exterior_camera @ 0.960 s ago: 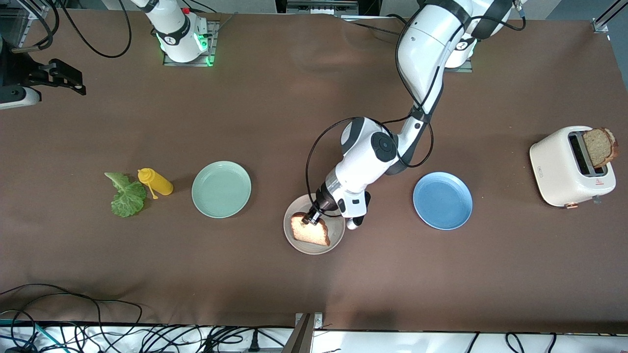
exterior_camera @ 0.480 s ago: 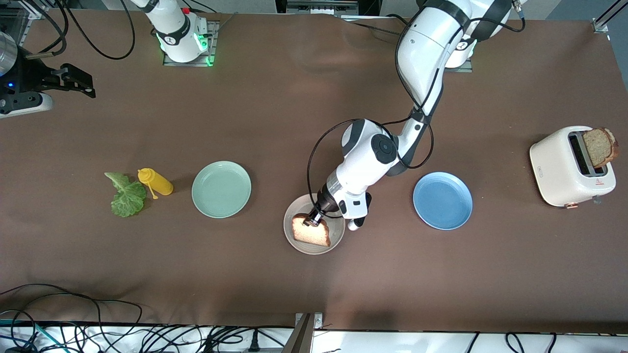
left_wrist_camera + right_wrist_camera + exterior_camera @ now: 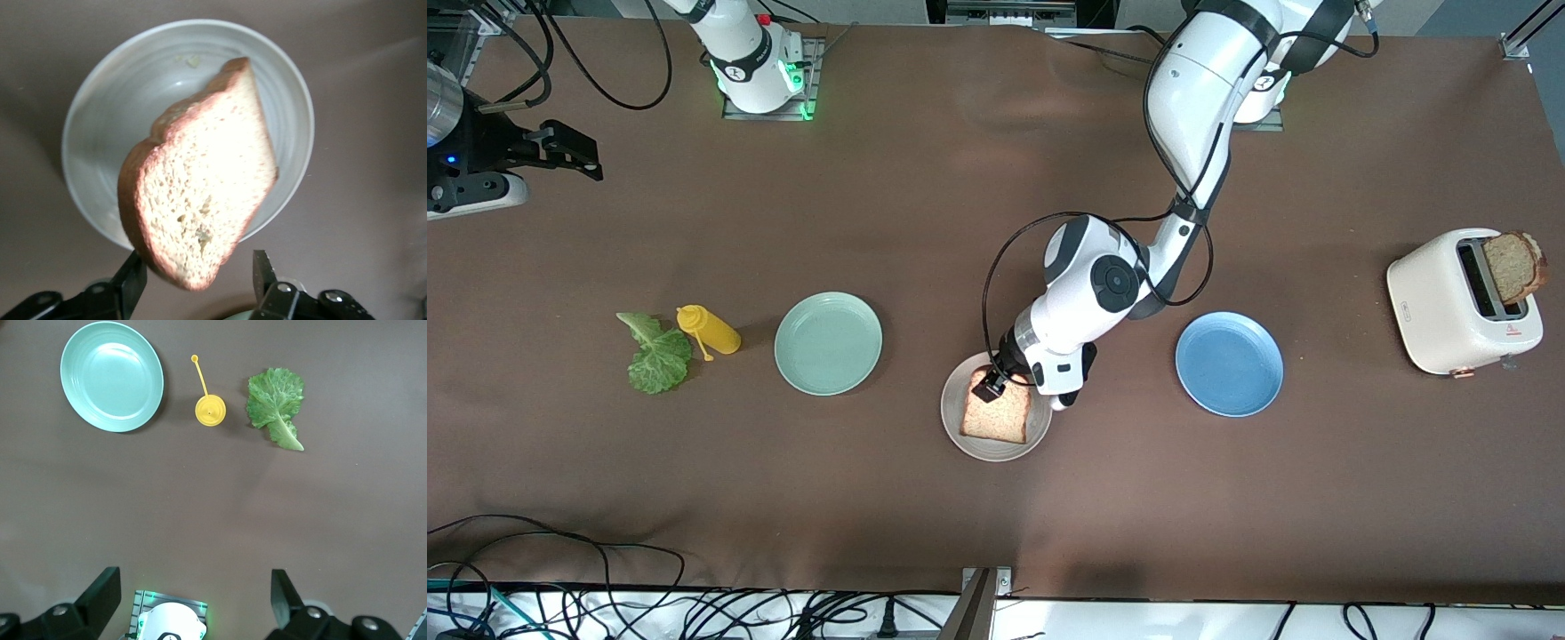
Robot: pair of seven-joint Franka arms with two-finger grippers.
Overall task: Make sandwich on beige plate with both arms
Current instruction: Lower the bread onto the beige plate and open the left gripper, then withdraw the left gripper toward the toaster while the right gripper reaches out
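1. Over the beige plate [image 3: 953, 418], midway along the surface [image 3: 925, 222]: hangs the left hand [image 3: 990, 384], reaching down from the left arm.
2. Stands with fingers parted on either side of one edge of a slice of brown toast [image 3: 998, 415], with a gap at one finger; grips nothing firmly, by the look of the left wrist view.
3. Seen from the front: lies on the beige plate, crust edge toward the left hand, covering much of the plate's middle.
4. Seen from the left wrist: fills the space above the plate, with bare rim showing at the top and sides.
5. Toward the right arm's end, over the surface near the edge farthest from the front camera: waits the right hand [image 3: 583, 151], fingers spread wide and holding nothing.
6. Beside the beige plate toward the right arm's end: sits a mint-green plate [image 3: 828, 343], then a yellow squeeze bottle [image 3: 710, 330] standing upright, then a lettuce leaf [image 3: 658, 356] touching or just beside the bottle.
7. Toward the left arm's end: sits a blue plate [image 3: 1230, 364], and well apart from it a cream toaster [image 3: 1440, 307] with a second slice [image 3: 1513, 265] sticking out of its slot.
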